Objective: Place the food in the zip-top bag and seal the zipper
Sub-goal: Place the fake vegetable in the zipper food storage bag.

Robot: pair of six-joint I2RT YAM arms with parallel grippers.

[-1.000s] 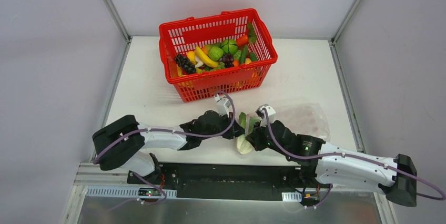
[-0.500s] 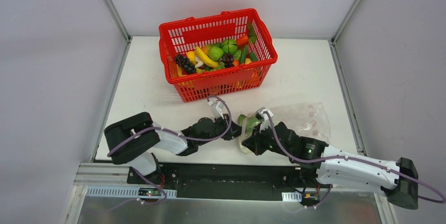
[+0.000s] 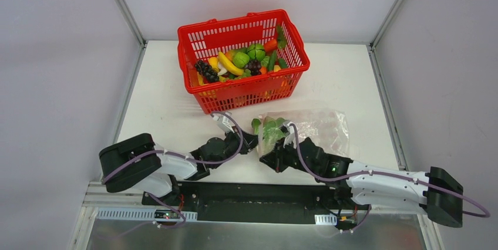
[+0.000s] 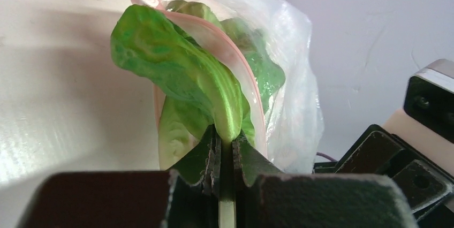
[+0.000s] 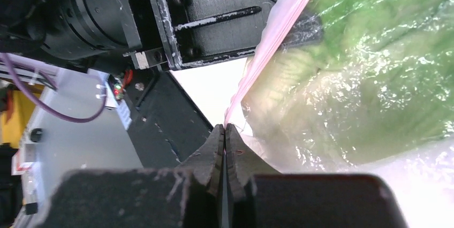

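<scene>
green cabbage (image 4: 182, 73) sticks partly out of the mouth of the clear bag (image 4: 292, 83). the left gripper (image 4: 226, 139) pinches the lower end of the front leaf, its fingers pressed tight on it. the pink strip (image 4: 227, 43) along the bag's mouth curves around behind that leaf, and more green shows through the plastic beyond it.

the right gripper (image 5: 225, 131) is squeezed together on the pink strip (image 5: 278, 30), holding the bag by its edge. past its fingers, the cabbage (image 5: 375, 51) shows as a pale green mass behind crinkled plastic. the black body of the left gripper (image 5: 214, 19) sits close by, on the other side of the strip.

from above, the bag (image 3: 320, 127) lies on the white table (image 3: 164, 103), near the front wall of the red basket (image 3: 235, 97) and a little to its right. its mouth faces left, where the two grippers meet, the left (image 3: 253, 142) and the right (image 3: 271, 153) nearly touching, with the cabbage (image 3: 271, 128) just beyond them. the basket holds the other toy food, with a banana (image 3: 229, 64), dark grapes (image 3: 205, 69) and round green pieces (image 3: 255, 51) on top.
</scene>
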